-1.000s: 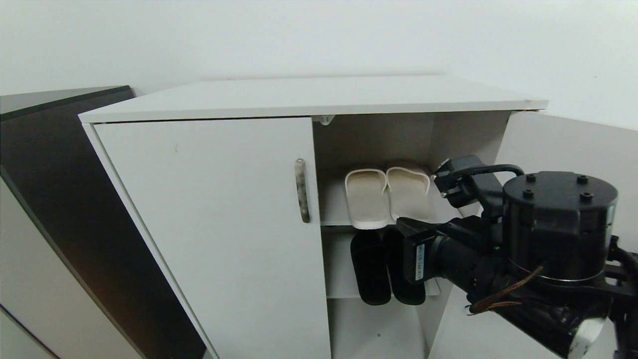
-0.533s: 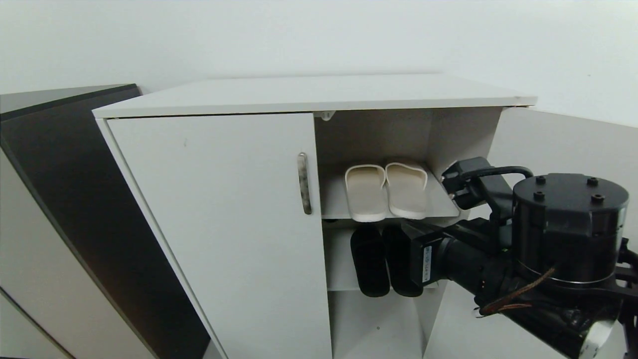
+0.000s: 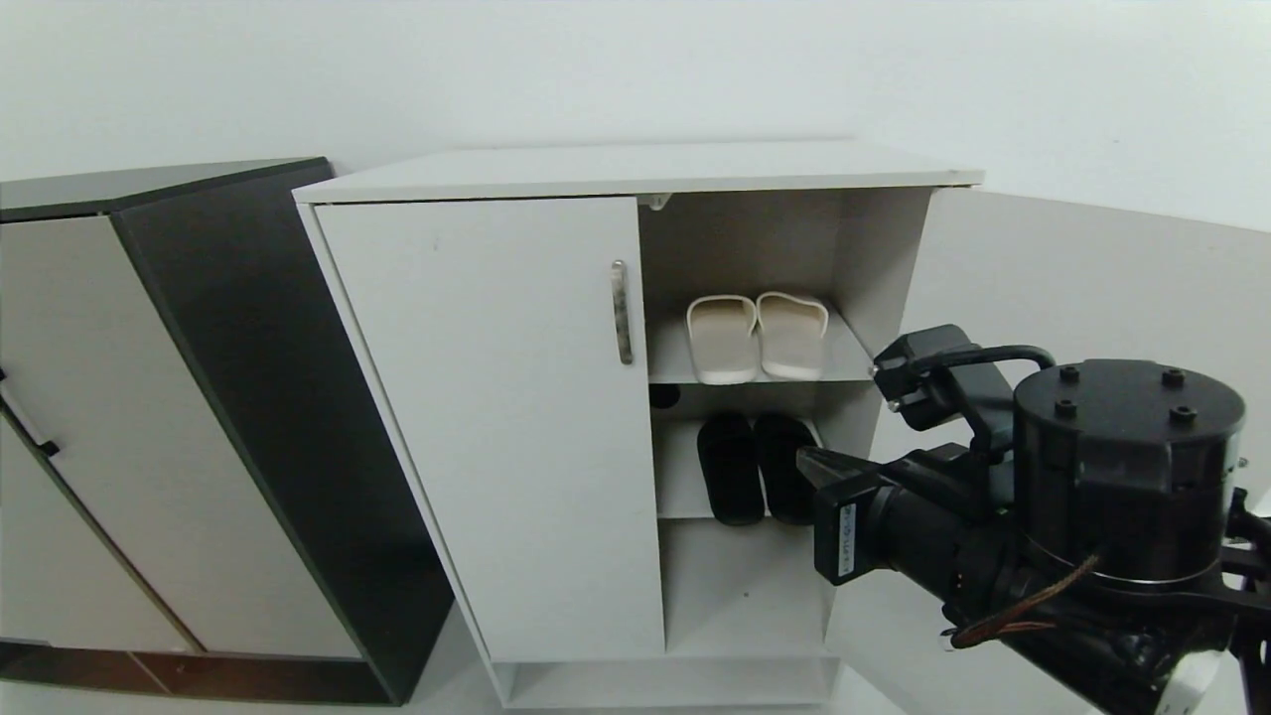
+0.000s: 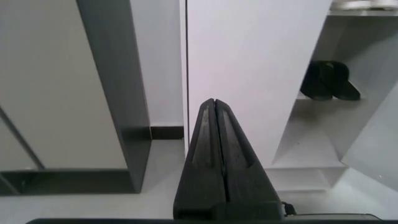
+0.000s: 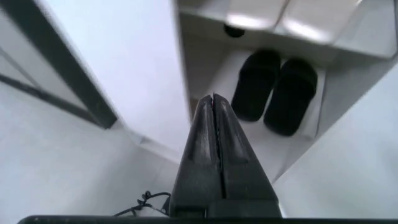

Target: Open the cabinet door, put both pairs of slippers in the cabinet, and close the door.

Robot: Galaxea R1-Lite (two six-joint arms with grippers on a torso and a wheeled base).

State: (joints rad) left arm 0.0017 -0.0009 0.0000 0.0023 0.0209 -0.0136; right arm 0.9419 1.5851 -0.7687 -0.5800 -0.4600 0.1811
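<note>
The white cabinet (image 3: 635, 169) stands with its left door (image 3: 496, 417) closed and its right door (image 3: 1043, 288) swung open. Inside, a pair of white slippers (image 3: 757, 336) lies on the upper shelf. A pair of black slippers (image 3: 755, 467) lies on the shelf below, toes pointing in. My right gripper (image 5: 213, 98) is shut and empty, out in front of the black slippers (image 5: 273, 93) and clear of the cabinet. My left gripper (image 4: 214, 102) is also shut and empty, low in front of the closed door, with the black slippers (image 4: 329, 81) off to its side.
A dark cabinet (image 3: 248, 397) with light doors stands close against the white cabinet's left side. The closed door carries a metal handle (image 3: 621, 313). The bottom compartment (image 3: 745, 586) holds nothing. Bare floor lies before both cabinets.
The head camera has pulled back from the cabinet, so the cabinet looks smaller and more of the dark cabinet has come into view. The slippers lie where they were.
</note>
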